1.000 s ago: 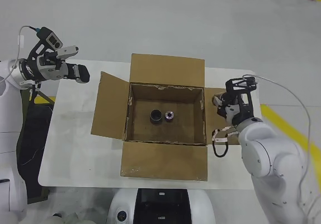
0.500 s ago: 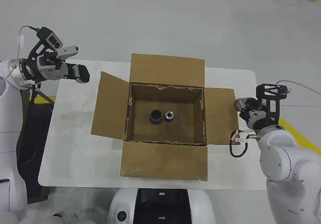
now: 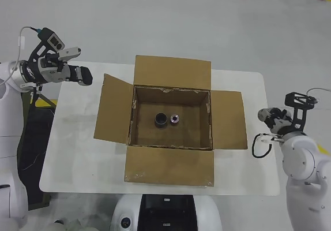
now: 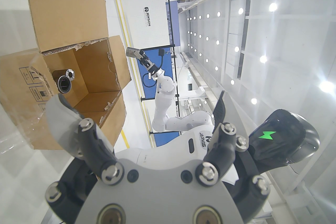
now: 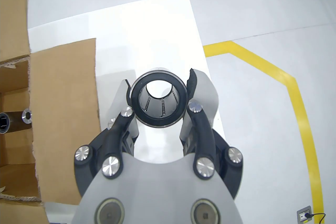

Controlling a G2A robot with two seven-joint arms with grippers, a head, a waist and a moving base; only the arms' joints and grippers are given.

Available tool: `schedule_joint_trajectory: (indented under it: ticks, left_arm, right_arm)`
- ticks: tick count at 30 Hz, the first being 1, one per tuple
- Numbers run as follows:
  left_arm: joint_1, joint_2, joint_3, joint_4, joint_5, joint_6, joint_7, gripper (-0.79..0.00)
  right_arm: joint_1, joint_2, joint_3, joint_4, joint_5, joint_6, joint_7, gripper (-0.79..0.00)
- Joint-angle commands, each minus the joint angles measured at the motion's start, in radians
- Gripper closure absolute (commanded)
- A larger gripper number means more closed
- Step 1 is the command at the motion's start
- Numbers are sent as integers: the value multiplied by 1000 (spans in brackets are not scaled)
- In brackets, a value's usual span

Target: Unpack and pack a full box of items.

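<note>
An open cardboard box [image 3: 171, 168] stands mid-table with its flaps spread. On its floor lie a dark cylinder [image 3: 161, 120] and a small metal ring piece [image 3: 175, 120]; the left wrist view shows both, the cylinder [image 4: 63, 82] and the ring piece [image 4: 70, 74]. My right gripper [image 3: 264, 115] hovers past the box's right flap, over the table's right edge, shut on a hollow metal bearing sleeve [image 5: 159, 101]. My left gripper [image 3: 85, 76] is held at the table's far left corner, open and empty, with fingers [image 4: 61, 110] spread wide.
The white table [image 3: 73, 150] has bare room left of the box and a narrow bare strip [image 5: 155, 38] to its right. Yellow floor tape [image 5: 262, 59] runs beyond the right edge.
My right gripper has carried the bearing sleeve rightward, from the box's right wall across the flap out to the table's right edge. The left arm has kept still.
</note>
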Motion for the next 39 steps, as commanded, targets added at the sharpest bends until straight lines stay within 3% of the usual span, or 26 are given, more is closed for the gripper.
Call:
schedule_joint_trajectory:
  ticks: [1, 18, 39]
  left_arm:
    - [0, 0, 0, 0, 0, 0, 0, -785]
    - [0, 0, 0, 0, 0, 0, 0, -785]
    - [0, 0, 0, 0, 0, 0, 0, -785]
  right_arm:
    - [5, 1, 0, 31, -1, -7, -11, 0]
    - [86, -3, -76, 231, -37, 6, -48, 0]
    - [141, -17, -143, 378, -60, 116, -138, 0]
